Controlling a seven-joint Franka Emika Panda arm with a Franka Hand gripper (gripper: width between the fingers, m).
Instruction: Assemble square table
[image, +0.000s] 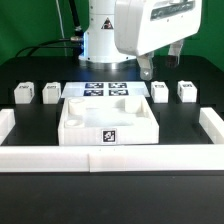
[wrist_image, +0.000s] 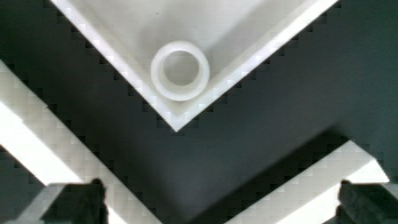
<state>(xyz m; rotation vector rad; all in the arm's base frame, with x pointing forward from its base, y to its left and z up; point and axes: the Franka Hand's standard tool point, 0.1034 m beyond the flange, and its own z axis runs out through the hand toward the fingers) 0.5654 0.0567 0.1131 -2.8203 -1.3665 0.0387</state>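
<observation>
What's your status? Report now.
Gripper open, empty, over corner hole of table top. Four legs loose beside the top. Nothing blocking.

Your tabletop lies mid-table, its front a clear gap short of the border wall along the table's near edge. Just behind it you have the marker board. Flanking that board in a row, from the exterior view's left: first leg, second leg, third leg, fourth leg.
</observation>
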